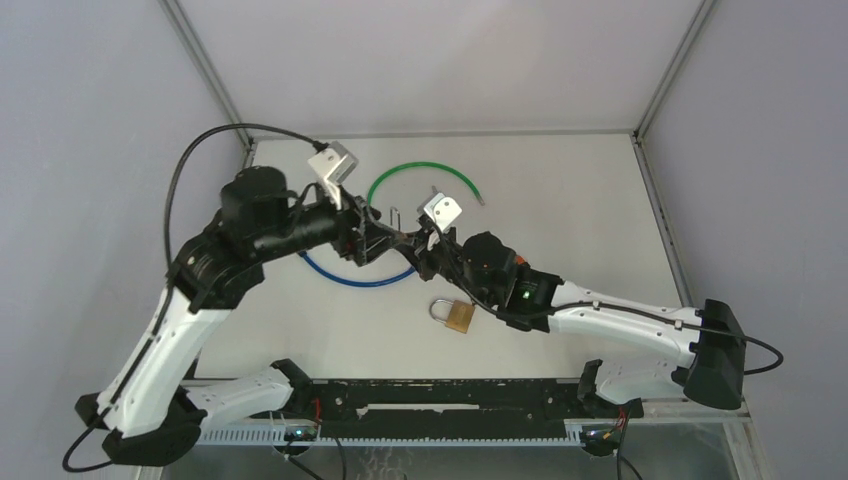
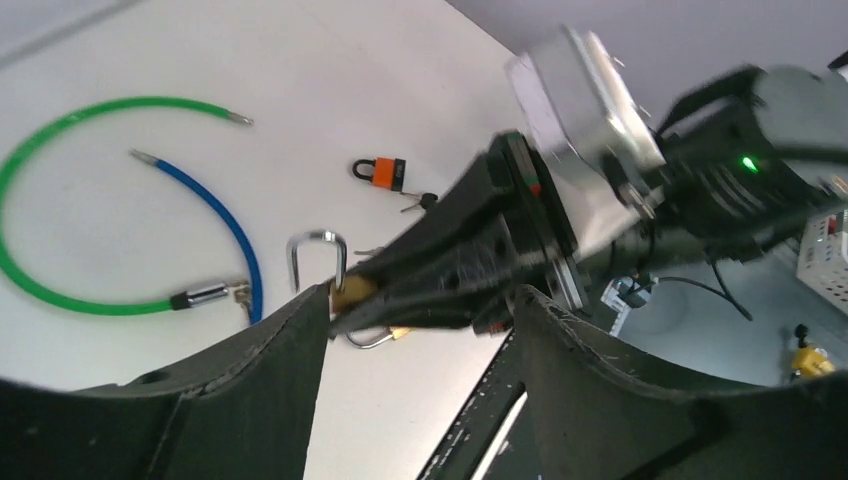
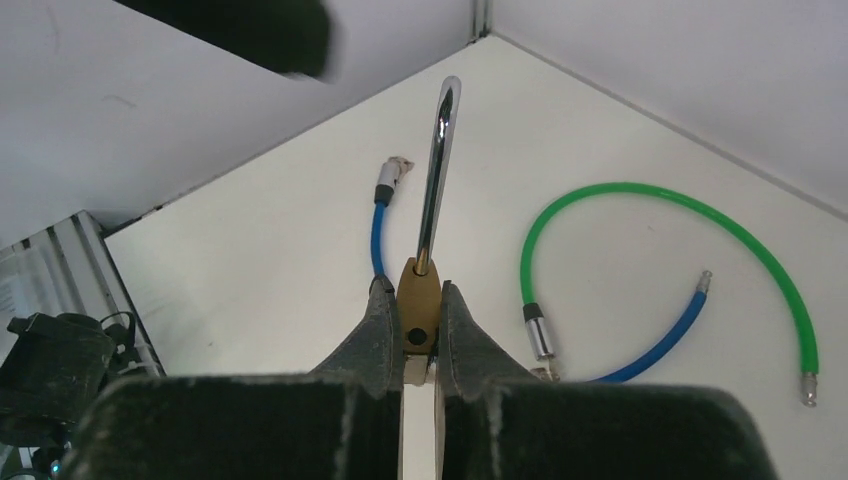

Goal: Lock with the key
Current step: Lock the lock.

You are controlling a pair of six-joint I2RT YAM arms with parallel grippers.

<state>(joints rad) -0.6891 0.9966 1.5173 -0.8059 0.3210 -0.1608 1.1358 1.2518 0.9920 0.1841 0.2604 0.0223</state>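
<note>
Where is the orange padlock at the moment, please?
In the left wrist view, the orange padlock lies on the table between the blue cable and the right arm, with a key right beside it.

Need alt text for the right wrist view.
The right end effector is shut on a brass padlock, its shackle pointing up. Beyond it, a green cable and a blue cable lie on the white table.

- Padlocks: three. Held padlock (image 3: 420, 280), brass; flat padlock (image 1: 455, 315), brass; orange padlock (image 2: 381, 172).
- Cables: two. Green cable (image 2: 150, 100); blue cable (image 2: 215, 205).
- Grippers: two. Left gripper (image 2: 420, 310); right gripper (image 3: 418, 310).
- Keys (image 2: 420, 200): too small to count.
</note>
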